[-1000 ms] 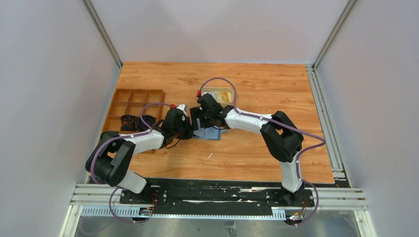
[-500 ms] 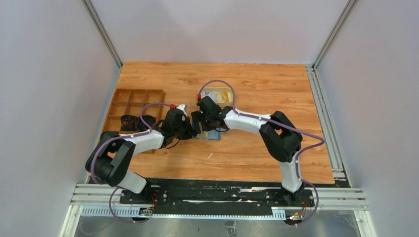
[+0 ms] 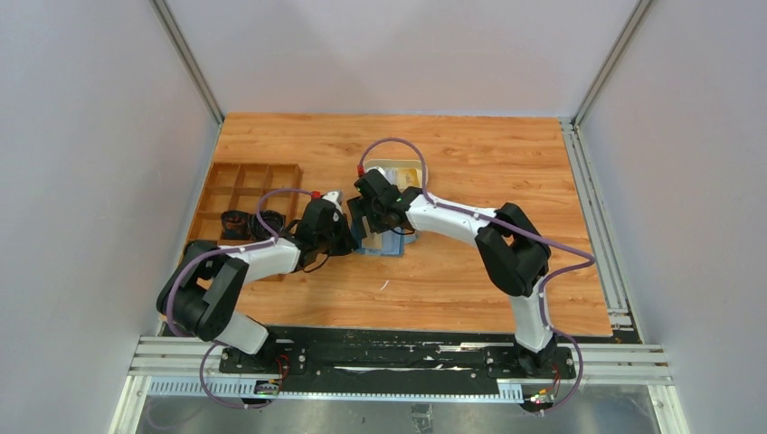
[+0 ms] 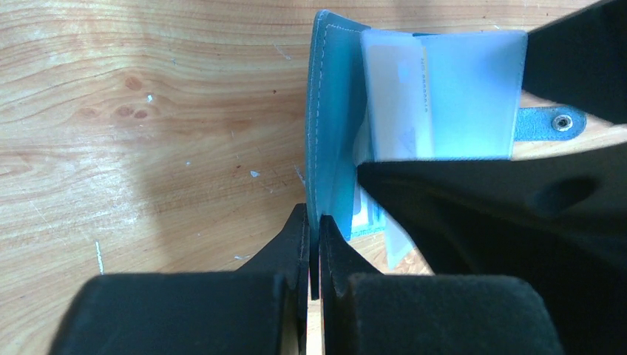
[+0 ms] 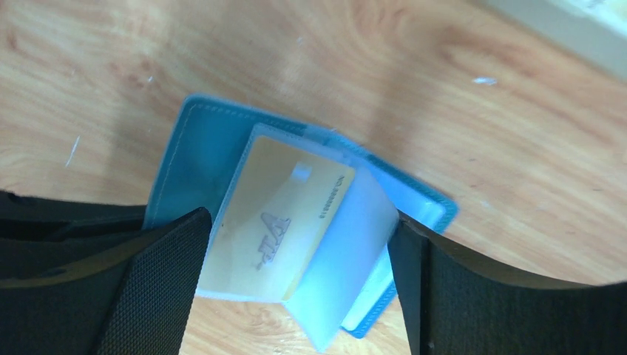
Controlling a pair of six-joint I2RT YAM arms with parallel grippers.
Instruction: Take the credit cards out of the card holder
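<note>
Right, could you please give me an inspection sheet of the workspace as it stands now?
Surface: light wooden tabletop, few white specks.
Job's things: teal-blue fold-over card holder is open; pale yellowish credit card inside its clear pocket.
Clutter: brown wooden compartment box; rectangular beige tray.
Grippers: left gripper shut on the holder's cover; right gripper open, straddling the pocket.
Cables: purple cables loop over both arms.
Surroundings: grey walls, aluminium rails.
</note>
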